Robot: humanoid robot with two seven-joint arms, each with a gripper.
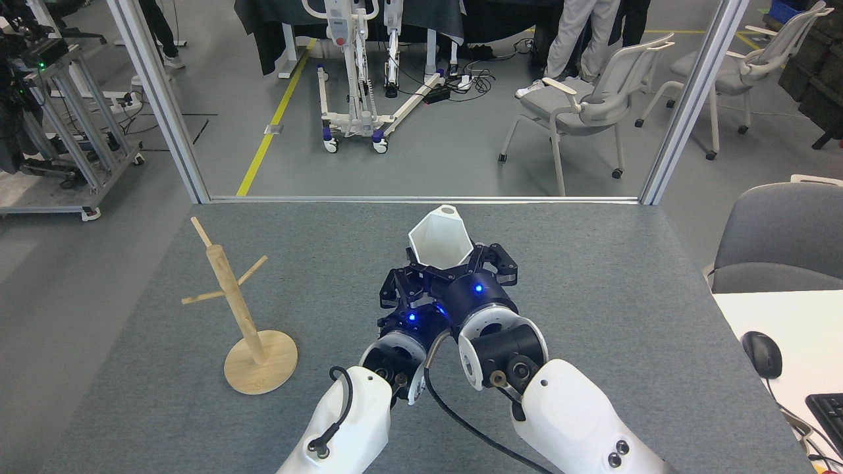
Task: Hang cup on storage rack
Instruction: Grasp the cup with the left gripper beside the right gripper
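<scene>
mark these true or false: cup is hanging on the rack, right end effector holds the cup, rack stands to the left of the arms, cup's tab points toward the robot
1. The cup hangs on the storage rack. False: it is apart from the rack, held off to its right.
2. The right end effector holds the cup. True.
3. The rack stands upright on the table, left of both arms. True.
4. The cup's holed tab points toward the robot. False: it sits on the far rim, away from the robot.
</scene>
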